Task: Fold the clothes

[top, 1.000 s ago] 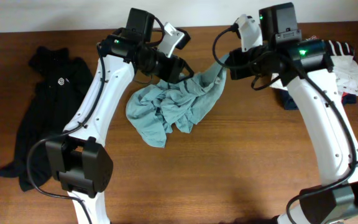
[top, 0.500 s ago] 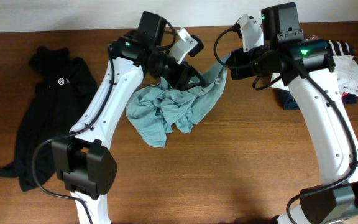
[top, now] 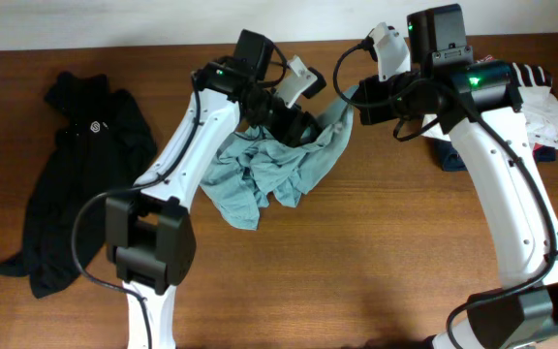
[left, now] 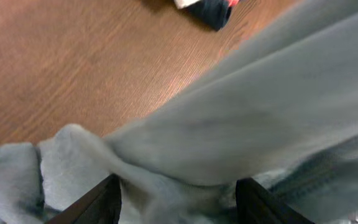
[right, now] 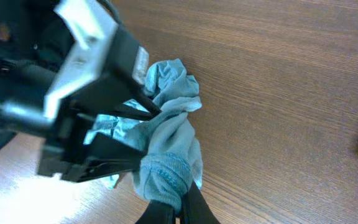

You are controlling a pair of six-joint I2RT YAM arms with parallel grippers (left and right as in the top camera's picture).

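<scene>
Two grippers tend the crumpled pale grey-teal jersey shirt (top: 260,179), well apart from the large black top (top: 66,194): the right gripper (right: 178,205) pinches its edge, the left gripper (left: 179,199) gapes over a fold, risking a shallow, slipping grab.

Your right gripper (right: 178,205) has its jaws pinched on the bunched hem of the thin pale grey-teal jersey shirt (right: 169,149) over the brown wooden bench (right: 278,93). The black-and-white left gripper (right: 145,137) straddles the same cloth, jaws apart.
</scene>
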